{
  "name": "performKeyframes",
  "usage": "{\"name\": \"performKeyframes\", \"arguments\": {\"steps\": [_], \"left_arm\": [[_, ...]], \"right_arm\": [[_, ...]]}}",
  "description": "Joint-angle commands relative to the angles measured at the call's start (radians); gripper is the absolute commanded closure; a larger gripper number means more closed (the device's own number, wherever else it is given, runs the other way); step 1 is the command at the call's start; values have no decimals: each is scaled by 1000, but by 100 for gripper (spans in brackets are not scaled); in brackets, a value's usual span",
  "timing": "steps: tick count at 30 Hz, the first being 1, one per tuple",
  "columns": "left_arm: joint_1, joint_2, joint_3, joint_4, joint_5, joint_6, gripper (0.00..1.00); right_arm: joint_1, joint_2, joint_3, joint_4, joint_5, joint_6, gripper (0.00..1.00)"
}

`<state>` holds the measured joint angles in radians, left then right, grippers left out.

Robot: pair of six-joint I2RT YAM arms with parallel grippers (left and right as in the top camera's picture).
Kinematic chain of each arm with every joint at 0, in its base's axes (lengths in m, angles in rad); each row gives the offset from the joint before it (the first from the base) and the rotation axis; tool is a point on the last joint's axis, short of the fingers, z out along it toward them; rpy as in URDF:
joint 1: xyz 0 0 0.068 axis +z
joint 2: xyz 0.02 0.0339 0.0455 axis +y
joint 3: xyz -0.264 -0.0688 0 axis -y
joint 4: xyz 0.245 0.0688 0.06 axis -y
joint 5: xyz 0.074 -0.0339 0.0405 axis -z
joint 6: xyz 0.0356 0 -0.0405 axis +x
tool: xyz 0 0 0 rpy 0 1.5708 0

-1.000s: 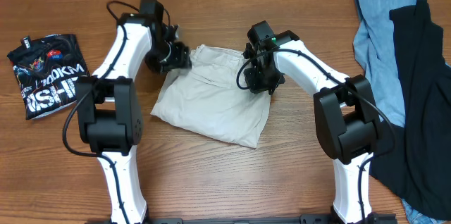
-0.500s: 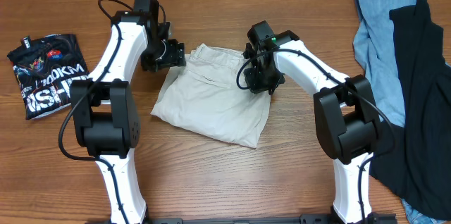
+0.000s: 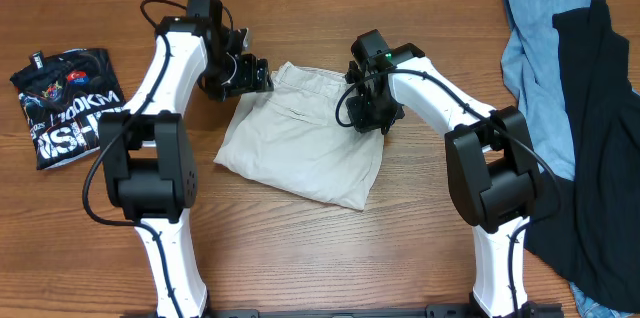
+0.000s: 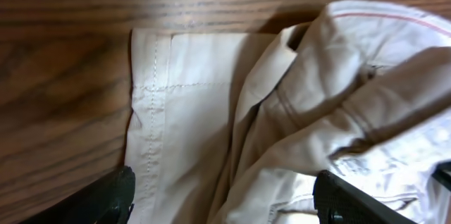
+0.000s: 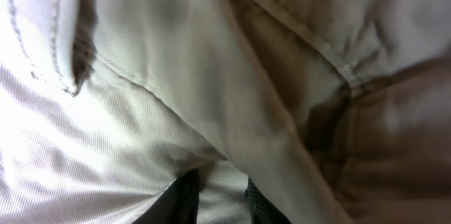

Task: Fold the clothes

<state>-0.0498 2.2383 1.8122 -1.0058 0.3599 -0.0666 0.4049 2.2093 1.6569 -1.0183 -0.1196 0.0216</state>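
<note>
The pale beige shorts (image 3: 300, 143) lie folded at the middle of the table. My left gripper (image 3: 252, 75) is open at their top left corner, its fingers wide apart over the waistband (image 4: 232, 111). My right gripper (image 3: 368, 118) is part open on a fold of the shorts (image 5: 225, 189) at their right edge; the cloth fills the right wrist view. A light blue garment (image 3: 530, 48) and a black garment (image 3: 600, 128) lie in a pile at the right.
A folded black printed T-shirt (image 3: 70, 103) lies at the far left. The pile of blue and black clothes runs down the right edge of the table to the front.
My left gripper has stayed at the top left corner of the shorts. The right arm and the shorts have hardly moved.
</note>
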Motion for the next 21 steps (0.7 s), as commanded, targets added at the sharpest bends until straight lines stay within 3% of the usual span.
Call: {"name": "performKeyframes", "arguments": {"steps": [1,16,19,21], "left_arm": [[4,48,-11,-12,-1,26,16],[-61,124,-11,5,113,47,19],[-97,124,-11,17,113,64,28],[-114,124,-11,24,113,64,39]], "right_arm": [[-36,22,-19,-23,100,-3,73],[-36,22,-19,-20,100,-3,73],[-36,22,-19,-24,100,-3,73],[-36,22,-19,-27,100,-3,73]]}}
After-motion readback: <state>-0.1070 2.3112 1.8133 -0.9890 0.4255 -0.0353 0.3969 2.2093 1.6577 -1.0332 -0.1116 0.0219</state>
